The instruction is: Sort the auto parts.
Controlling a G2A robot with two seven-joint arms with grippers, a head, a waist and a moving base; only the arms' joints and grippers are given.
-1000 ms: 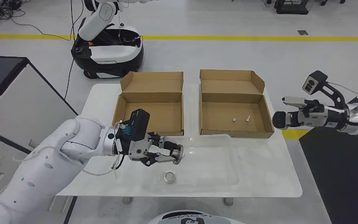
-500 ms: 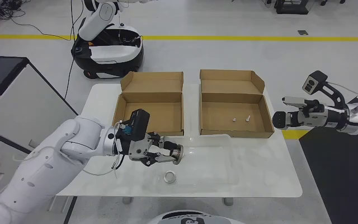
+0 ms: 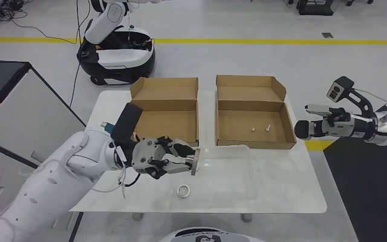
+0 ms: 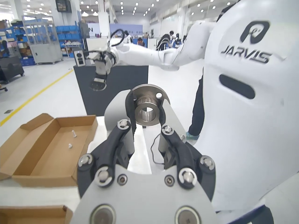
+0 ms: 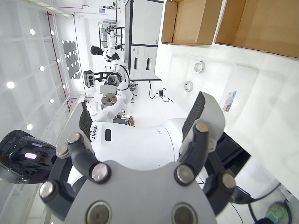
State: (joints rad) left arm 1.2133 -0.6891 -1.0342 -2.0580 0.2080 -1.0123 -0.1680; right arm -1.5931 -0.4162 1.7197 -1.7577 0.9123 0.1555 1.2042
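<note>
Auto part [image 4: 146, 109], a flanged metal sleeve, gripped by its barrel in the left claw [image 4: 146, 115] and held above the counter [image 3: 290, 181] just in front of the left box [image 3: 160, 104], flange outward, probably for a clean drop. Two small bolts [image 3: 266, 127] lie in the right box [image 3: 251, 106]; two rings wait on the counter. Off the counter's side the right claw [image 5: 142, 110] hangs spread wide, clear of the work

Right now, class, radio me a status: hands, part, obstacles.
Left hand shut on flanged part, above table. Right hand open, off table's right side. Two rings on table; nothing seen blocking boxes.
</note>
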